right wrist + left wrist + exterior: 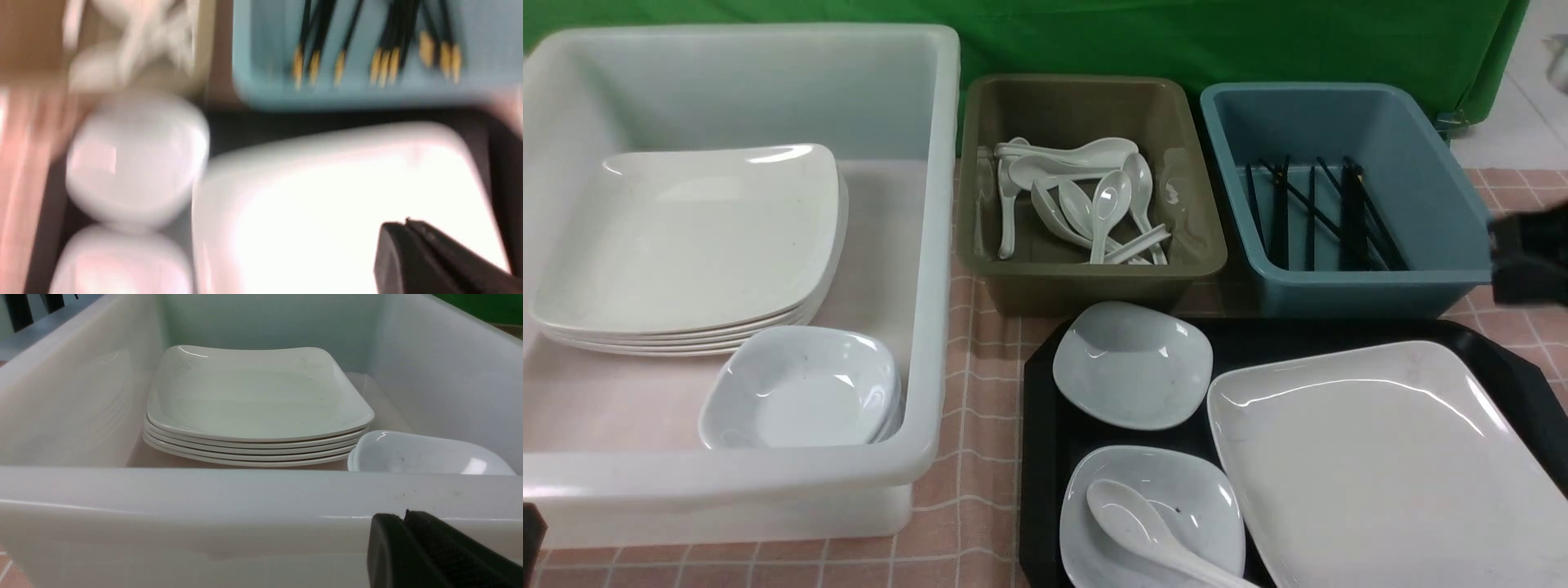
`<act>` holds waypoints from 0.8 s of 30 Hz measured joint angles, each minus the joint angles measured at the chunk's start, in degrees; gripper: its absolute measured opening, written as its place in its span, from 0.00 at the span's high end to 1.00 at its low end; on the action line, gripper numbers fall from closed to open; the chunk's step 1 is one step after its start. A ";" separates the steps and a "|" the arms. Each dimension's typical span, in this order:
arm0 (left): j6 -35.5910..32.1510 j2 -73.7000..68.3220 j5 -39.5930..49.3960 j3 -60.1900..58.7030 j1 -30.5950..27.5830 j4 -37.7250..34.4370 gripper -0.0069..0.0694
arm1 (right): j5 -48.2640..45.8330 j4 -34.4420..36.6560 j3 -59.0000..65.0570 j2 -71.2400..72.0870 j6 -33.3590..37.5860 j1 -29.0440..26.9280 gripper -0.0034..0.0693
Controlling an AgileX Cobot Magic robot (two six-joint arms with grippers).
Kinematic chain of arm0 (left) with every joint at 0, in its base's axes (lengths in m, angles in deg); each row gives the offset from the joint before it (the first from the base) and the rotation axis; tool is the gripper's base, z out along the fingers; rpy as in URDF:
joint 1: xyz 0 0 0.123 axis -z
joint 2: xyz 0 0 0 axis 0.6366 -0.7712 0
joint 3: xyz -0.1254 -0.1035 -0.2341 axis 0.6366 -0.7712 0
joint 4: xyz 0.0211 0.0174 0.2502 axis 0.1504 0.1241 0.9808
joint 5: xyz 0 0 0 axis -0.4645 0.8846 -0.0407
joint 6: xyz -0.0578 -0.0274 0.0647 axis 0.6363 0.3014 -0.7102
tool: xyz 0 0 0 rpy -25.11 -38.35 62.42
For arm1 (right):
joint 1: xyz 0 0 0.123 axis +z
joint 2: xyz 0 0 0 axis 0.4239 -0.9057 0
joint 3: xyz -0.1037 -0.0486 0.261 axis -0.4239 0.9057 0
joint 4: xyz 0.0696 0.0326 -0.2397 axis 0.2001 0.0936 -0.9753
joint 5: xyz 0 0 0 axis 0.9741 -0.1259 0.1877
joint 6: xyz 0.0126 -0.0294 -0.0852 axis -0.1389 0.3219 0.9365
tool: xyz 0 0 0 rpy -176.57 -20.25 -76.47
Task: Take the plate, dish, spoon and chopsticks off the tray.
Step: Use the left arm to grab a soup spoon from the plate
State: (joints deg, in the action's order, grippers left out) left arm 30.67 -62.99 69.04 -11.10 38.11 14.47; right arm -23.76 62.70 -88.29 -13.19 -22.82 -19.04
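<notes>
spoon [1143,527] in dish [1205,490], plate [1388,465] beside, olive bin [1086,282] behind

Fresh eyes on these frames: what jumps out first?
First, the big white plate on the black tray at front right, with a far bowl and a near bowl holding a spoon to its left. Next, the large pale bin on the left with a stack of plates. Behind the tray sit an olive bin of spoons and a blue bin of black chopsticks.
</notes>
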 joint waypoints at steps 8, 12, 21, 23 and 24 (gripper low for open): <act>0.00 0.00 0.00 0.00 0.00 0.00 0.88 | -15.50 -0.06 10.83 12.93 3.54 0.00 0.91; 0.00 0.00 0.00 0.00 0.00 0.00 0.88 | -16.42 -0.18 19.02 23.22 3.54 0.00 0.91; -0.06 0.00 0.00 0.00 0.00 0.00 0.88 | -15.77 -0.20 30.63 44.99 3.71 0.00 0.90; -0.06 0.00 0.00 0.00 0.00 0.00 0.88 | -13.56 -0.20 32.47 51.06 3.73 0.00 0.89; -0.06 0.00 -0.14 0.00 0.00 0.21 0.88 | -12.74 -0.20 32.82 52.97 3.73 0.00 0.89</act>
State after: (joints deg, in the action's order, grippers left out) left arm 30.62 -62.99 68.89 -11.10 38.11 14.69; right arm -36.51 62.50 -55.48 39.78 -19.10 -19.04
